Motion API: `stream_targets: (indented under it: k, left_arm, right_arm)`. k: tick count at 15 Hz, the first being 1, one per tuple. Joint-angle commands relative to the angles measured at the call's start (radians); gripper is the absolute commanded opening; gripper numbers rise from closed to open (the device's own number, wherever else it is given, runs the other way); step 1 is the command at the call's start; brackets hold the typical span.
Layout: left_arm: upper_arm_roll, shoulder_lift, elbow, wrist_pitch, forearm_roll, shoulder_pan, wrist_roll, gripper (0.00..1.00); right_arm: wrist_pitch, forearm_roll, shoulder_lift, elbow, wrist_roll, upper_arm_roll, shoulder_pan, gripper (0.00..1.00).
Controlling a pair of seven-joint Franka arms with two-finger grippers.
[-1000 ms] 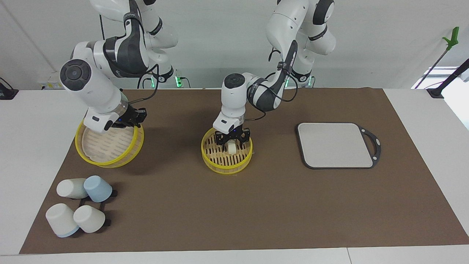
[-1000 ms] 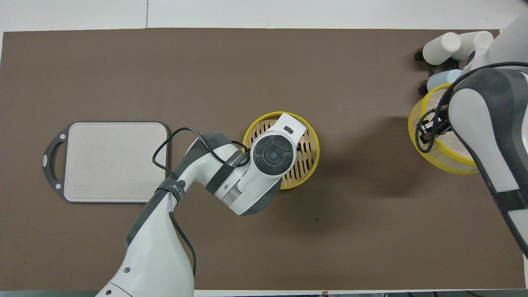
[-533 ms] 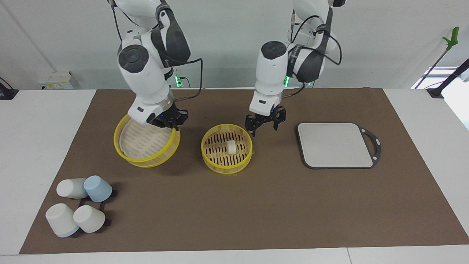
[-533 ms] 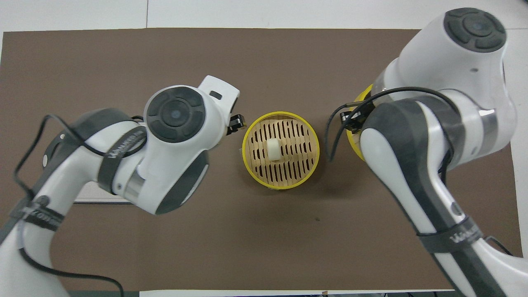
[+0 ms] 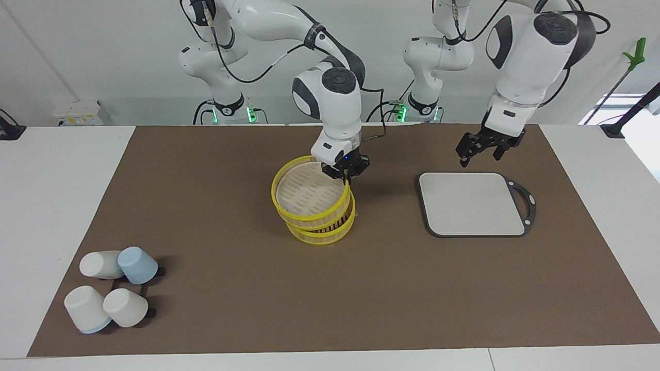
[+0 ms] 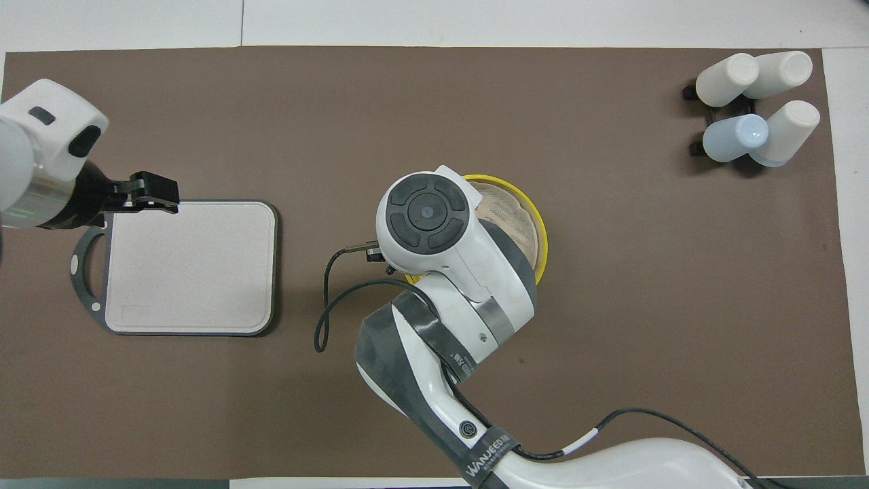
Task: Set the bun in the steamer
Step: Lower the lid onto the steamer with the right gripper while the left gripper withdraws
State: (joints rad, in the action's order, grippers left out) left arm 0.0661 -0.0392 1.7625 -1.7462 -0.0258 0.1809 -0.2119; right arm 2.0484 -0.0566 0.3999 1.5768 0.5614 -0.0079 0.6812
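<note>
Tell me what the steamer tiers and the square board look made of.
Upper steamer tier, held by the right gripper over the lower tier: matte pale slats look like wood or bamboo; the glossy, uniform yellow rim suggests plastic, perhaps paint. Board: matte grey face, dark rim and handle, probably plastic or composite.

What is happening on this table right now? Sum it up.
The right pincer grips the rim of the upper steamer tier, holding it tilted just above the lower tier at mid-table. No bun is visible; the upper tier covers the lower one. The left pincer hangs open above the grey board. Four cups sit aside.
</note>
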Motion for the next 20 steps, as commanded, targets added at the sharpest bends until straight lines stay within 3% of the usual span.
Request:
stream_targets:
  k: [1, 10, 16, 20]
  left_arm:
    - [-0.011, -0.042, 0.009, 0.057, 0.012, -0.073, 0.150, 1.00]
    - [-0.011, -0.061, -0.008, 0.143, 0.014, -0.110, 0.213, 1.00]
    - [-0.008, 0.027, -0.130, 0.218, 0.046, -0.109, 0.212, 1.00]
    - [-0.008, 0.074, -0.161, 0.214, 0.056, -0.109, 0.212, 1.00]
  right_arm:
    - [-0.007, 0.027, -0.003, -0.021, 0.008, -0.004, -0.008, 0.00]
    - [0.059, 0.029, 0.017, 0.003, 0.021, -0.003, 0.018, 0.00]
    - [0.134, 0.027, 0.034, 0.034, 0.018, -0.003, 0.035, 0.00]
    - [0.205, 0.027, 0.024, 0.100, -0.017, -0.001, 0.029, 0.00]
